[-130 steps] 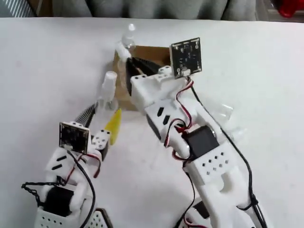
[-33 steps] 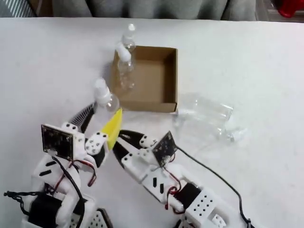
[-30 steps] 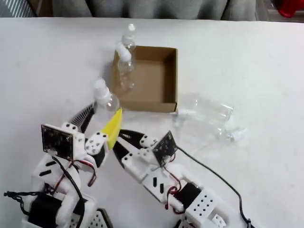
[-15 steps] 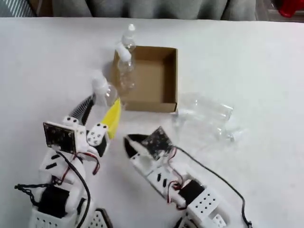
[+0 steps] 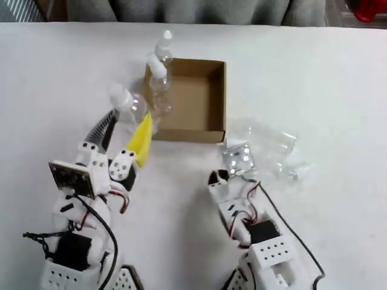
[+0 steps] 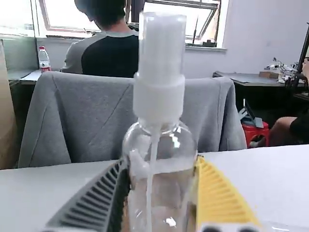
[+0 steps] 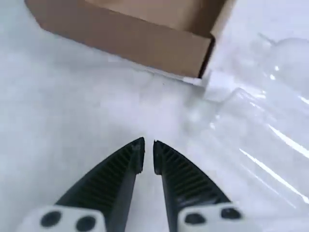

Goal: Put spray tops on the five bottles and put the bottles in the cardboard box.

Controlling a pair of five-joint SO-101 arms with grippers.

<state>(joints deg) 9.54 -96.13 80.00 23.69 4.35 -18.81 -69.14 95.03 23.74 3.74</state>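
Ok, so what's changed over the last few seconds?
The right claw, shut and empty, pulled back from over the box, then swung right toward the loose bottles. The left claw kept its grip on the spray bottle and carried it forward beside the box. The box, the bottle inside it and the loose bottles stayed put.

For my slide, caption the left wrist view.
Left gripper holds a clear bottle with white spray top between its fingers.
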